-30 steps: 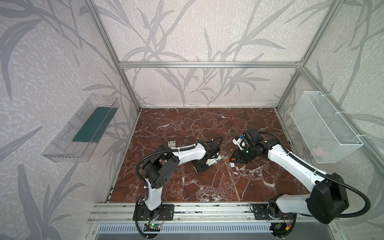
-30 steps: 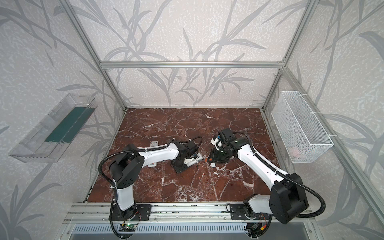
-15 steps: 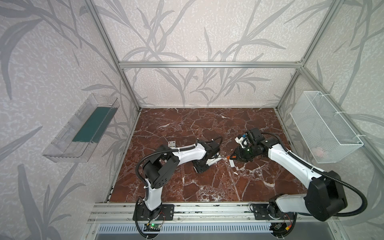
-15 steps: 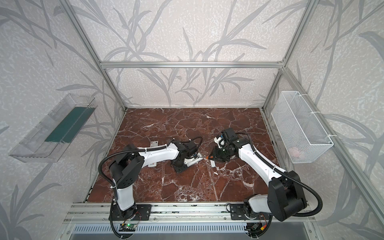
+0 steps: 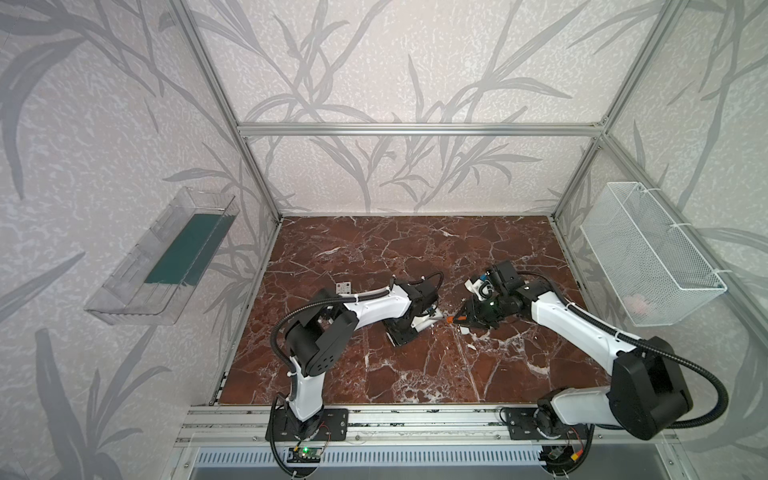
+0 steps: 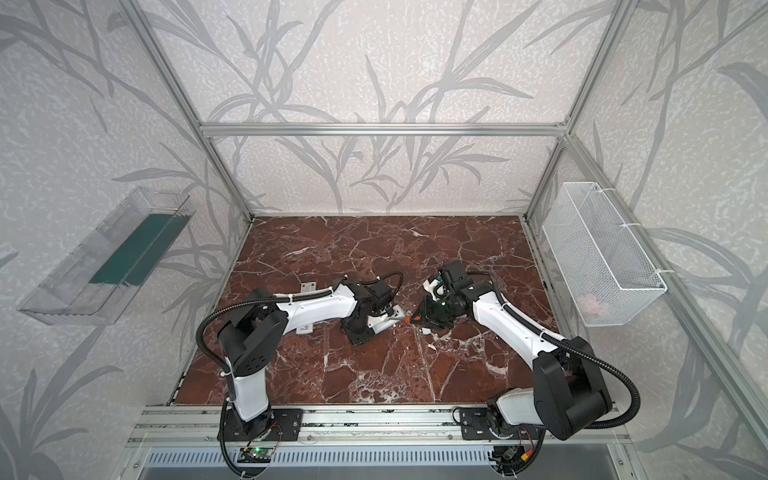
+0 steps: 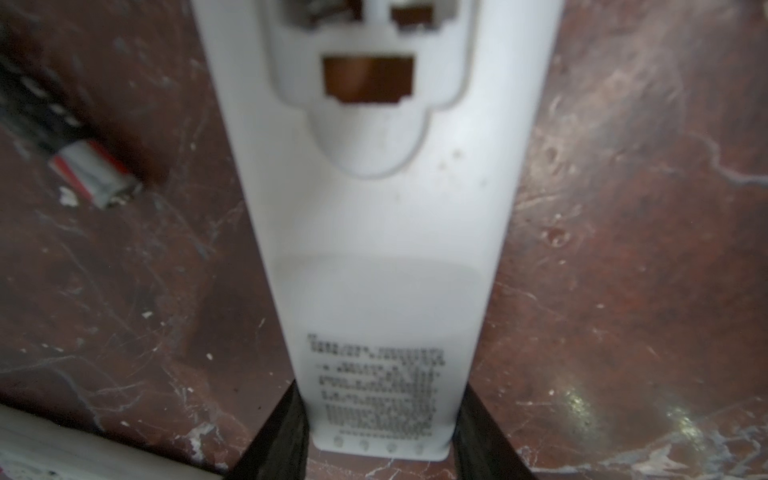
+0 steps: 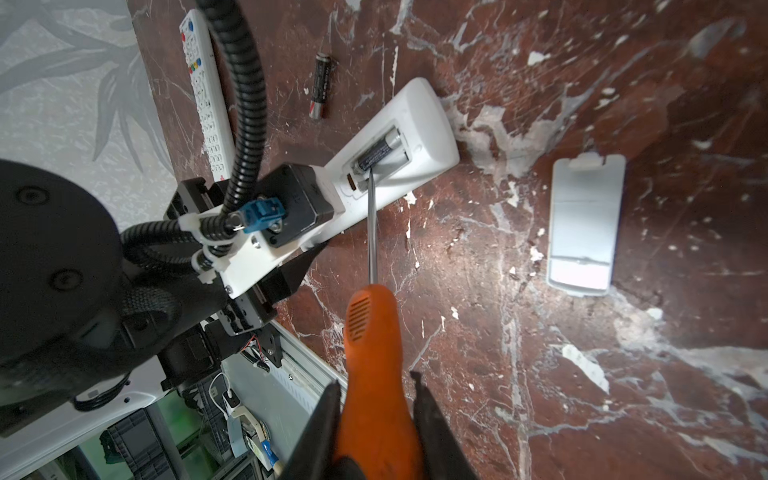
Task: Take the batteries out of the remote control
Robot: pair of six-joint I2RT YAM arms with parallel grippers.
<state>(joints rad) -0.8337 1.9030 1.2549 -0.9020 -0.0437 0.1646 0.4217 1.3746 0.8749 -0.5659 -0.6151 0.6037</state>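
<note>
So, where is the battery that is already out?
In the right wrist view the loose battery lies on the marble table, between the opened remote and the buttoned remote.

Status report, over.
Left gripper, jaws clamping remote. Right gripper, jaws shut on screwdriver, tip at seated battery. One loose battery on table. Cover off, aside; nothing blocking.

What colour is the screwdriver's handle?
Orange. The screwdriver handle shows best in the right wrist view, close up.

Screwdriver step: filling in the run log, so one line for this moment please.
left gripper holds remote; right gripper holds screwdriver; tip at seated battery; loose battery on table; cover off
</note>
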